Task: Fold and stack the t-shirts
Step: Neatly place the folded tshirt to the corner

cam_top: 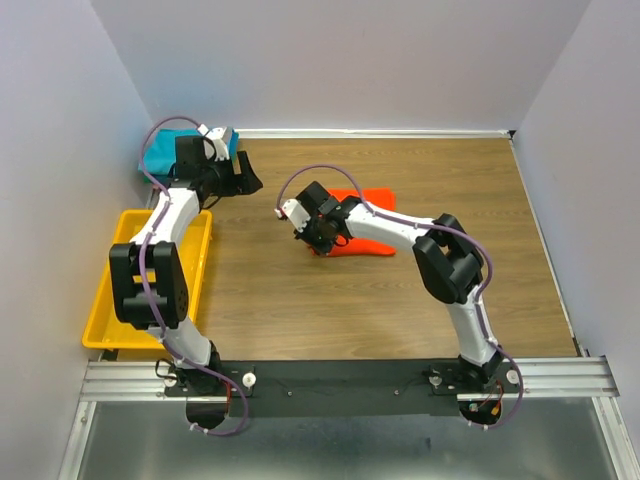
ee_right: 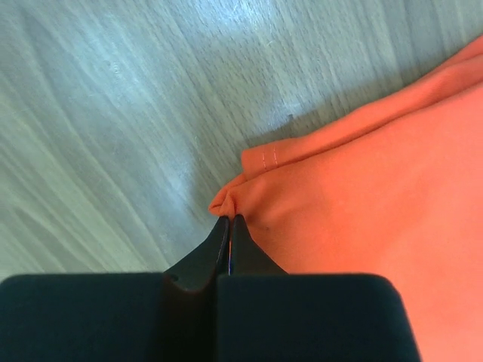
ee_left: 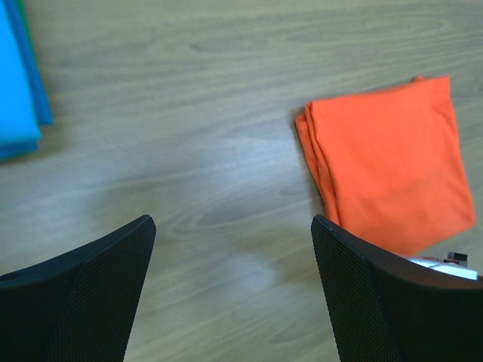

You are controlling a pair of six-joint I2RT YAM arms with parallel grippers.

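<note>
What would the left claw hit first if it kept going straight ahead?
Probably the bare wooden table. The left gripper aims between the teal t-shirt and the orange t-shirt, though depth is unclear.

A wood-grain surface carries the things; a folded orange-red t-shirt lies flat near its middle; a folded teal t-shirt lies at the far left corner; a yellow tray sits along the left edge.
</note>
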